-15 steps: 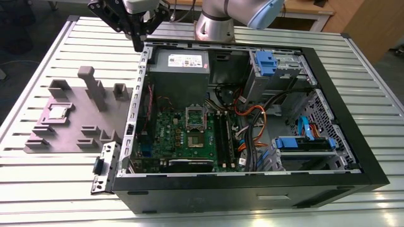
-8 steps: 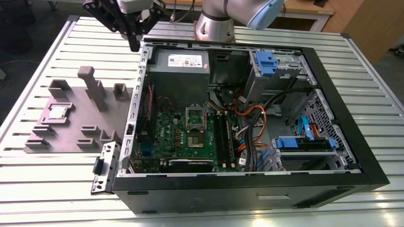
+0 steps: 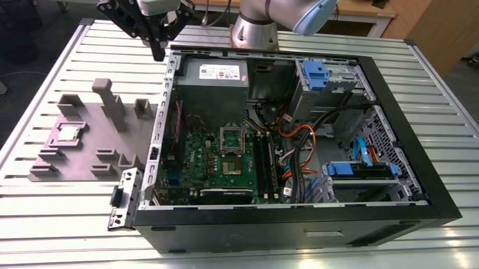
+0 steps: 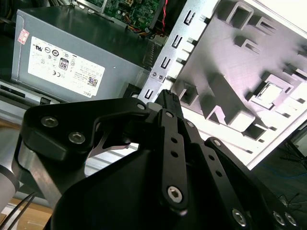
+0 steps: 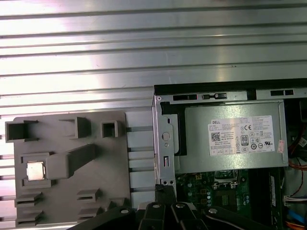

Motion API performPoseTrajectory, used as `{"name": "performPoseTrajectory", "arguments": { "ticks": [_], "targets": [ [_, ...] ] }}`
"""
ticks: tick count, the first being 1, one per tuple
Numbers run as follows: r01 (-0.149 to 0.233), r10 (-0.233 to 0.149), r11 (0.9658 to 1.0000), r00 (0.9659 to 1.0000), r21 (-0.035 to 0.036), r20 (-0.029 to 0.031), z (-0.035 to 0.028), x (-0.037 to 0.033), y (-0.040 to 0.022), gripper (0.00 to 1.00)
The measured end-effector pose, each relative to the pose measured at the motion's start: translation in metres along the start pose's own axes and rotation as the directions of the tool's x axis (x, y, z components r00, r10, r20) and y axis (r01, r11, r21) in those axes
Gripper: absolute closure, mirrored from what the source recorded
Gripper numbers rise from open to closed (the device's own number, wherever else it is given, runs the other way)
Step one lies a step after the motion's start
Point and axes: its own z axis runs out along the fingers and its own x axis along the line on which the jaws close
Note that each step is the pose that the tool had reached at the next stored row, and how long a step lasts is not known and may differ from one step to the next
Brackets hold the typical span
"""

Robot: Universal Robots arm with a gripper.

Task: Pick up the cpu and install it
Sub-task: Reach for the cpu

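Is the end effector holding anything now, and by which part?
Nothing is held. The end effector is empty, near the case's corner; the cpu lies apart on the grey tray.

1. The computer case (image 3: pixel 299 230) lies open on the table (image 3: pixel 60 224). The holder plate (image 3: pixel 90 143) lies on the table just beside the case, on the exterior view's left.
2. The cpu (image 3: pixel 69 132) sits in a recess of the holder plate, on the plate's side away from the case.
3. Inside the case, the power supply (image 3: pixel 212 84) sits at the far end and the motherboard (image 3: pixel 206 162) lies in front of it. The socket (image 3: pixel 230 140) is on the board.
4. The drive cage (image 3: pixel 363 185) stands on the exterior view's right of the motherboard, with cables (image 3: pixel 295 145) between them.
5. The gripper (image 3: pixel 158 55) hangs above the case's far corner beside the plate, well apart from the cpu.
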Motion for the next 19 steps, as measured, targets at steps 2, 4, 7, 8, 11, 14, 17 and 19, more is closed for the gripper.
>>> {"name": "performPoseTrajectory", "arguments": {
  "ticks": [2,4,7,8,11,14,17,19],
  "targets": [
    [0.000,0.000,1.0000,1.0000,0.0000,0.0000,0.0000,0.0000,0.0000,0.89],
    [0.000,0.000,1.0000,1.0000,0.0000,0.0000,0.0000,0.0001,0.0000,0.89],
    [0.000,0.000,1.0000,1.0000,0.0000,0.0000,0.0000,0.0004,0.0000,0.89],
    [0.000,0.000,1.0000,1.0000,0.0000,0.0000,-0.0001,0.0010,-0.0001,0.89],
    [0.000,0.000,1.0000,1.0000,0.0000,0.0000,-0.0001,0.0024,-0.0002,0.89],
    [0.000,0.000,1.0000,1.0000,0.0000,0.0000,-0.0001,0.0046,-0.0003,0.89],
    [0.000,0.000,1.0000,1.0000,0.0000,0.0000,-0.0001,0.0058,-0.0004,0.89],
    [0.000,0.000,1.0000,1.0000,0.0000,0.0000,-0.0002,0.0064,-0.0005,0.89]
  ]
}}
